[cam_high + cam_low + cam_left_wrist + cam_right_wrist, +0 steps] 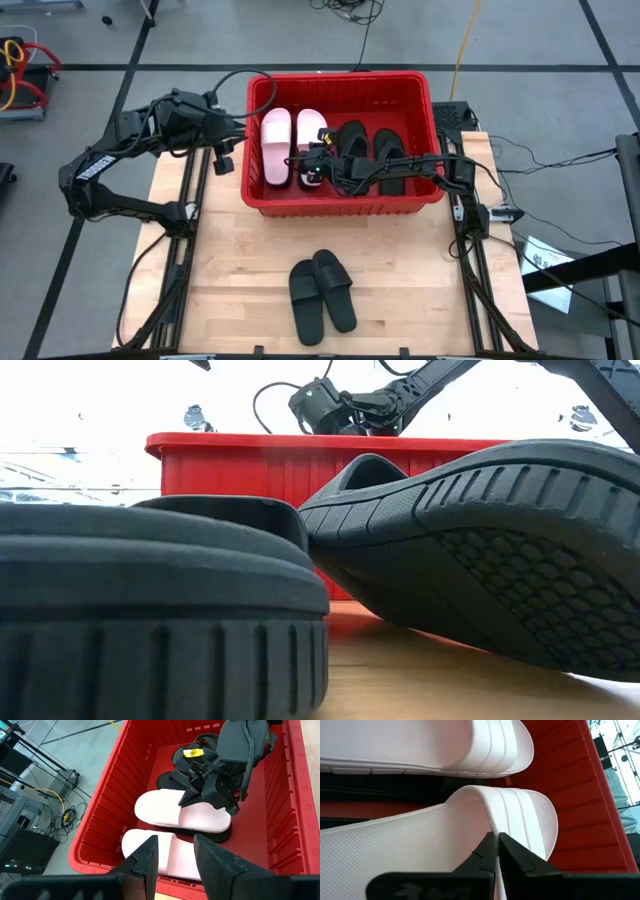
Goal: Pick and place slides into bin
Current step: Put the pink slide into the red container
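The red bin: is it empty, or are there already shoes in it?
Not empty. The red bin holds a pale pink pair and black sandals; the right gripper pinches one pink slide. A black pair remains on the table.

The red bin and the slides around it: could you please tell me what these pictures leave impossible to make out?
- Low view: the bin's front wall hides its inside.
- High view: the right gripper covers part of one pink slide.
- Right wrist view: the pink slide is cut off by the edges.
- Left wrist view: the right arm hides the black sandals.
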`<state>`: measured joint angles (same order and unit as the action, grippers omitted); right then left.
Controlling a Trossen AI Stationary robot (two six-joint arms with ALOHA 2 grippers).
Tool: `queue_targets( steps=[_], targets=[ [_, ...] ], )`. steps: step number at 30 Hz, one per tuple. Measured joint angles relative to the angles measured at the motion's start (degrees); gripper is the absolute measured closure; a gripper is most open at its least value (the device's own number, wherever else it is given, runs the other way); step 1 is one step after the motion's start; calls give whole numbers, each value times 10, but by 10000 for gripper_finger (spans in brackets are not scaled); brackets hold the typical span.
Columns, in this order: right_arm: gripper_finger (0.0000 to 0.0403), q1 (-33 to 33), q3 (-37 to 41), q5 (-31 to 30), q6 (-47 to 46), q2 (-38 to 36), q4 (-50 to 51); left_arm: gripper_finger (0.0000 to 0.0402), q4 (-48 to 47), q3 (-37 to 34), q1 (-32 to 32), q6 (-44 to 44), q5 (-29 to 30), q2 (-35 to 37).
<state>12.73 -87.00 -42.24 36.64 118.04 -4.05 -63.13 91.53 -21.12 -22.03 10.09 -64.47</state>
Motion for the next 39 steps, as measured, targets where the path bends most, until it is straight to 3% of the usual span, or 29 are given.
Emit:
queue_targets(
  steps=[12,28,39],
  targets=[
    [355,-1,0,1,14,0,1,277,0,0,0,0,0,0],
    [247,-7,0,4,-15,0,4,277,0,0,0,0,0,0],
    [228,-14,0,164,-96,1,95,277,0,0,0,0,-1,0]
  ],
)
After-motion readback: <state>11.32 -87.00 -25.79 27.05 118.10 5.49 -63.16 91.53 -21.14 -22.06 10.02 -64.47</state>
